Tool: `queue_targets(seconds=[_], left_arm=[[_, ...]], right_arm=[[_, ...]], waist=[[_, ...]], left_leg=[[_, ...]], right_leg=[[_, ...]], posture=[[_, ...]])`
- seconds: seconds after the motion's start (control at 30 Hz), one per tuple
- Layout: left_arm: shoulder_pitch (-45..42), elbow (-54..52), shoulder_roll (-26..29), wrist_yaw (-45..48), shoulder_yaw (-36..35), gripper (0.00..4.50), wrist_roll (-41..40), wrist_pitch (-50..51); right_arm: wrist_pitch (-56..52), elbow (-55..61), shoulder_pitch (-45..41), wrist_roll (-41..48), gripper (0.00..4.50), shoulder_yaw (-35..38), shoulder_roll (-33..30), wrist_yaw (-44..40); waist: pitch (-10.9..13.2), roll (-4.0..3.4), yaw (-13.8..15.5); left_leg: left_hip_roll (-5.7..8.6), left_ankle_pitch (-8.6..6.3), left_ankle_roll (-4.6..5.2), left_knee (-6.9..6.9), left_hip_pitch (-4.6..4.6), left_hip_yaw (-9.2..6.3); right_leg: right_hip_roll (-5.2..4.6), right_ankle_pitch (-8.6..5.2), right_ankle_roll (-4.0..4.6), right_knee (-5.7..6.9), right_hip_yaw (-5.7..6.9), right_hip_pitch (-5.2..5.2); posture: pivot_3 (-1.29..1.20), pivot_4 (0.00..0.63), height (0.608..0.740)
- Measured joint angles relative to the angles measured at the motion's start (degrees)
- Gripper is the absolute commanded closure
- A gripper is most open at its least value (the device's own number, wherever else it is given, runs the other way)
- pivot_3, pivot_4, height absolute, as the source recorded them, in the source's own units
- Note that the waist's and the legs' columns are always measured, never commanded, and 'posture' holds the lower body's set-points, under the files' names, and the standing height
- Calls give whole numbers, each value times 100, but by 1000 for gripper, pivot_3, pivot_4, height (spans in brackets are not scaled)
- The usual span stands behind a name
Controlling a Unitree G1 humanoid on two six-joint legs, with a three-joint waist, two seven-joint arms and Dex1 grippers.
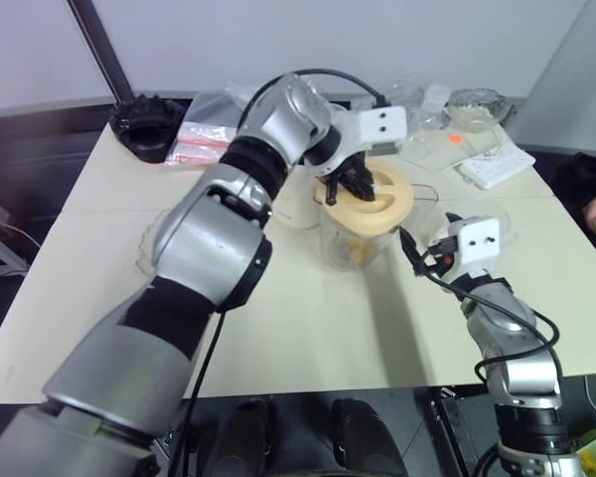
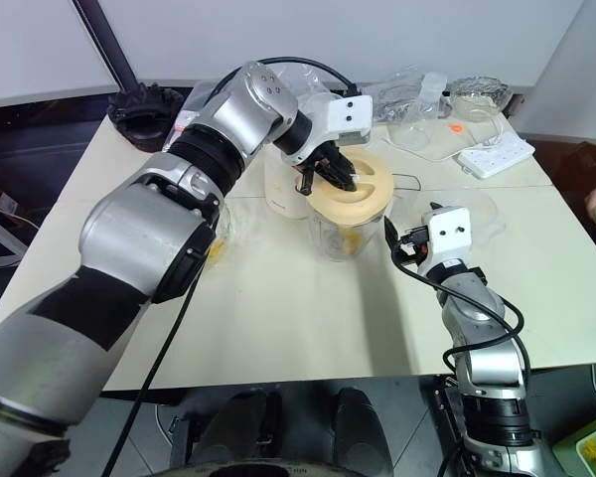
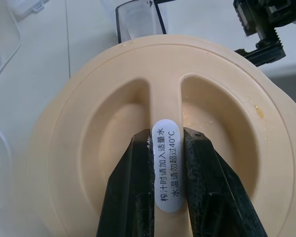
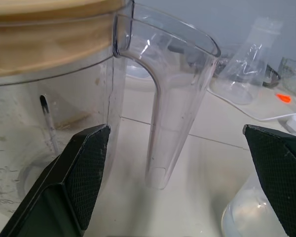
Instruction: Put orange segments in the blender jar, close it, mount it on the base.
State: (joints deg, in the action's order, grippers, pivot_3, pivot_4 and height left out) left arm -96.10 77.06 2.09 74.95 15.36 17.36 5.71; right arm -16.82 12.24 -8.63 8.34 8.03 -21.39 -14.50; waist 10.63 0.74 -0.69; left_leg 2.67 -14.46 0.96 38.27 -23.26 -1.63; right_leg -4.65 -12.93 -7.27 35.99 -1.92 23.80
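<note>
A clear blender jar (image 2: 343, 234) is held up by its lid above the middle of a pale counter (image 2: 278, 318), with yellow-orange segments (image 2: 350, 241) visible inside near its bottom. A pale-orange round lid (image 3: 158, 123) sits on the jar's mouth. The left gripper (image 3: 165, 158) reaches down from above, its jaws pinching the raised ridge across the lid's centre, right at a white sticker with printed text. The right gripper (image 4: 175, 148) is held level just beside the jar, jaws spread wide on either side of the jar's clear handle (image 4: 172, 108) without touching it. The cream-white base (image 2: 283, 189) stands to the left of the jar, slightly behind it, partly hidden by the left arm.

The fruit appears to be loaded, and the lid is on; whether it is fully locked cannot be told. Mounting the jar on the base is not yet done.
</note>
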Motion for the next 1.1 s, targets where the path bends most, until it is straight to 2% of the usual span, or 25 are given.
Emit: queue_targets(seconds=[0.27,0.37,0.53,1.1], left_arm=[[118,-69,3,-36,-40,4283,0,7],[141,-72,14,-33,-41,4283,0,13],[194,-95,46,68,-42,4283,7,-2],[571,-207,236,140,-255,4283,-54,-128]], right_arm=[[393,-1196,-800,-122,0,-76,40,-45],[491,-1503,-1046,-142,929,-84,118,-32],[549,-1503,-1037,-135,3487,-181,288,-20],[459,-1469,-1095,-381,3547,-252,682,296]], waist=[[0,0,-13],[-1,0,-10],[-4,2,-16],[-91,10,-43]], left_leg=[[0,0,0,-8,50,-2],[0,-1,0,-11,53,-3],[0,-1,0,-12,64,-3],[-3,-2,0,-22,89,-8]], right_leg=[[0,-1,-1,-10,1,-49],[0,-1,-1,-9,1,-51],[0,-2,-2,-10,1,-62],[2,-4,-3,-20,2,-88]], posture=[[0,150,740],[0,150,740],[0,150,740],[0,150,740]])
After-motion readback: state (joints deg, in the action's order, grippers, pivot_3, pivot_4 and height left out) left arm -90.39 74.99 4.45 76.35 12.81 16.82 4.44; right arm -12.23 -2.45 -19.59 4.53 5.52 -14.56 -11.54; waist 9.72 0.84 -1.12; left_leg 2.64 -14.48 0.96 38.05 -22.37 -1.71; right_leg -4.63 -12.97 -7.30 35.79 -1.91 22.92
